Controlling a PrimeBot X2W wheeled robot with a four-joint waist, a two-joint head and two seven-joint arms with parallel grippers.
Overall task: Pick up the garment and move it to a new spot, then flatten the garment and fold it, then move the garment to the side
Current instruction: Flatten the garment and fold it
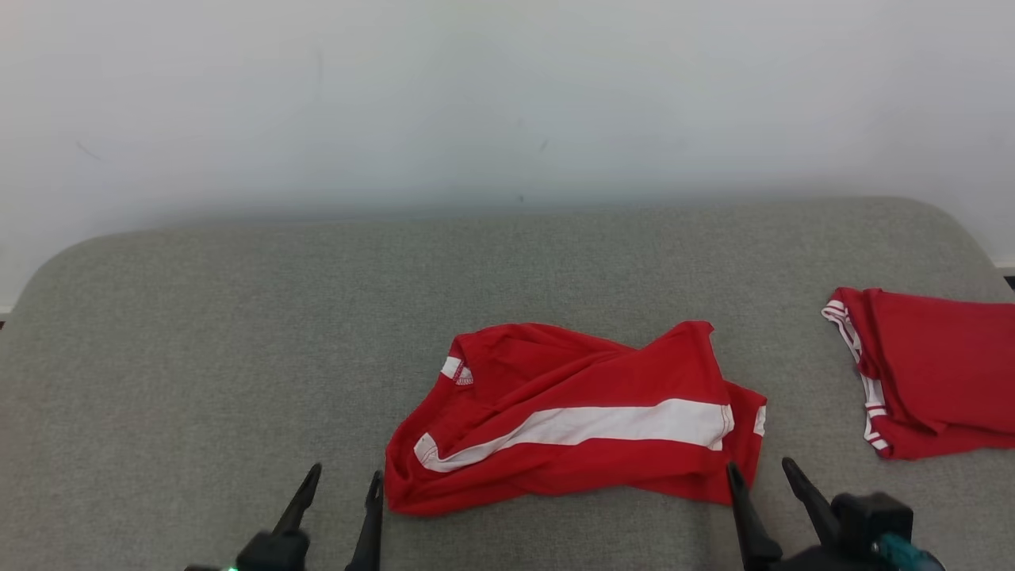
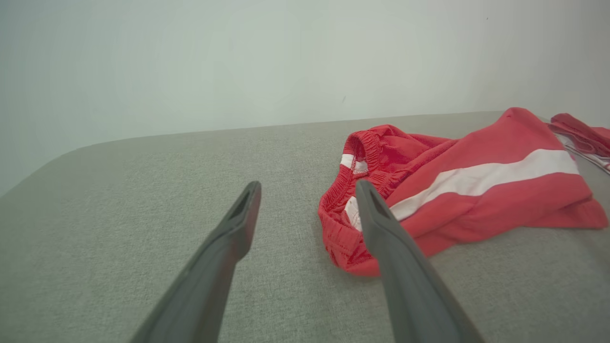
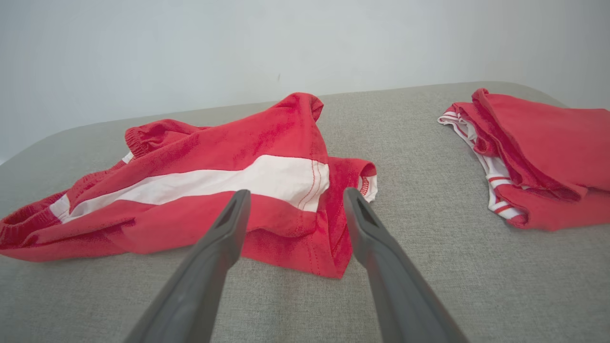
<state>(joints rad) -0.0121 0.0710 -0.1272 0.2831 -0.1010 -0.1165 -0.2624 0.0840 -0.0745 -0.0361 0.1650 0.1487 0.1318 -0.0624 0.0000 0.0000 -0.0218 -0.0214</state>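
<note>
Currently: item one, garment (image 1: 571, 420), red shorts with a white stripe, crumpled at the middle of the bench (image 1: 198, 333), long axis running left to right across me. Item two, my left hand (image 1: 346, 473), fingers spread, empty, just off the waistband end; cloth lies ahead and to its right. Item three, my right hand (image 1: 760, 465), fingers spread, empty, squarely facing the hem end, the nearer of the two. Item four, second red garment (image 1: 936, 373), well apart on my right.

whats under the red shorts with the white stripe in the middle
The shorts lie crumpled on the grey cushion, with a second red layer poking out under the right end. Whatever else lies beneath is covered.
</note>
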